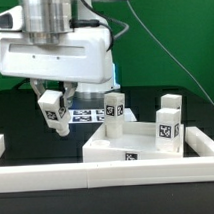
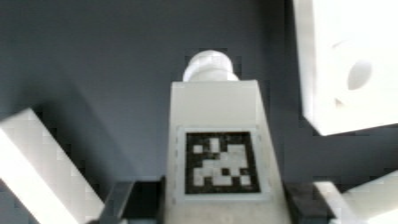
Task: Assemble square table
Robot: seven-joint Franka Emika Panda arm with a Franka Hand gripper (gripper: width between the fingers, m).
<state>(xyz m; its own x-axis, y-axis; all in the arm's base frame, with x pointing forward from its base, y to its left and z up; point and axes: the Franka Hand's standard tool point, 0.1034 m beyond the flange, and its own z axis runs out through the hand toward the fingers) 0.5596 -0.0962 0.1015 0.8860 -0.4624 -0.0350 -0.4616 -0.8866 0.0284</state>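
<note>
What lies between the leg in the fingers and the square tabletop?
Exterior view: only the dark table lies between held leg and tabletop.

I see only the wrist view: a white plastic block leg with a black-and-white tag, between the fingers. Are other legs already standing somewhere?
Observer: Yes, three more white block legs stand upright at the white square plastic slab: one at its far left corner, two on the exterior view's right.
Operator: Where is my leg, compared with this slab?
Observer: The gripper holds the tagged leg on the exterior view's left of the slab, apart from it.
</note>
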